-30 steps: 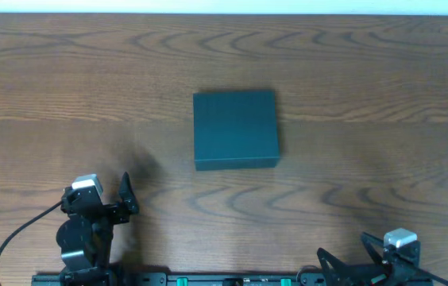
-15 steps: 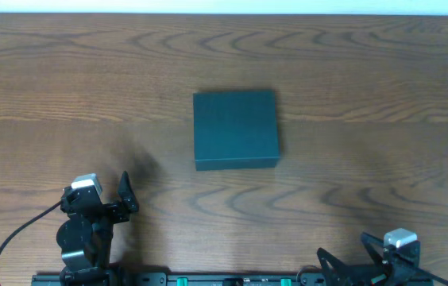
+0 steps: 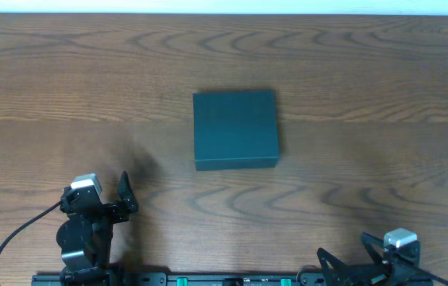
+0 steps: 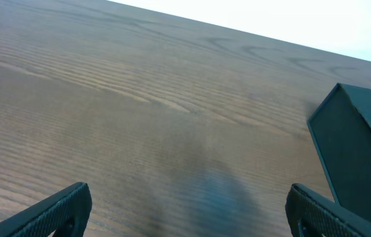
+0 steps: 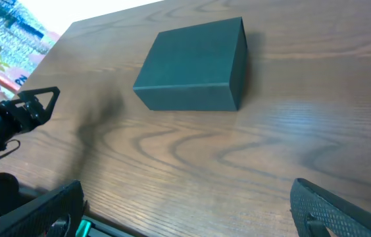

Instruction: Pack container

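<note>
Setting: a brown wood-grain counter (image 3: 367,79) seen from above, with two robot arms parked along its near edge.

Container: a dark teal-green, matte square box (image 3: 235,129) sits flat on the counter, roughly at the middle. Its top is down and level, so it looks closed. Nothing touches it.

Container from the sides: the left wrist camera catches only one corner and part of a side at the right edge of its view. The right wrist camera shows the whole box, with the top and two side walls visible.

Left gripper: (image 4: 189,210) its two dark fingers are spread wide apart, one tip in each lower corner of its own camera view, with bare counter between them. It holds nothing and is well apart from the container, off to the container's left and nearer the counter's front edge.

Right gripper: (image 5: 185,210) its fingers are also spread wide, with only the tips showing at the bottom of its own view. It is empty and sits low at the near right edge, well apart from the container.

Left arm: (image 3: 81,230) black, with a small pale grey camera block on top.

Cable: a thin black lead (image 3: 17,230) curves from the left arm toward the near left corner.
</note>
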Controlling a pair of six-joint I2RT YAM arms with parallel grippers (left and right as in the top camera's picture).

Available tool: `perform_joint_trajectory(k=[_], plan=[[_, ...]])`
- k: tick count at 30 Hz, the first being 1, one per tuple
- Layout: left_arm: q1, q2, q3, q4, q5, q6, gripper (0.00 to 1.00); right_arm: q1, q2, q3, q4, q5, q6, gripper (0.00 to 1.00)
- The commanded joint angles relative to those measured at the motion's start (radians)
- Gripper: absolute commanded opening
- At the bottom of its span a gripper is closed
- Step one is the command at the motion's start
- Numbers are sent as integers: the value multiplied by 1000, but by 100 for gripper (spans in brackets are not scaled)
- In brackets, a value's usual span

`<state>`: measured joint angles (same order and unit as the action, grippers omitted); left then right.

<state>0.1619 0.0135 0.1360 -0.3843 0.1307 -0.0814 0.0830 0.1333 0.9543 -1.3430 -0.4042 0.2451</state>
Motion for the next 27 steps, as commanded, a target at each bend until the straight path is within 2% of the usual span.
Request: perform_joint_trajectory(k=[1, 5, 10, 13, 16, 23, 27], plan=[[1, -9, -23, 5, -7, -10, 95, 5, -3, -1, -2, -3, 9, 99], [1, -9, -23, 5, -7, -10, 95, 5, -3, -1, 6, 50, 2, 99], [1, -9, -23, 5, -7, -10, 95, 5, -32, -65, 150, 175, 1, 99], [1, -9, -23, 5, -7, -10, 95, 5, -122, -225, 254, 298, 1, 99], [1, -9, -23, 5, -7, -10, 95, 5, -127, -319, 321, 343, 1, 99], [1, -9, -23, 5, -7, -10, 95, 5, -128, -612, 537, 374, 2, 99], [1, -9, -23, 5, -7, -10, 95, 5, -128, -758, 583, 374, 54, 99]])
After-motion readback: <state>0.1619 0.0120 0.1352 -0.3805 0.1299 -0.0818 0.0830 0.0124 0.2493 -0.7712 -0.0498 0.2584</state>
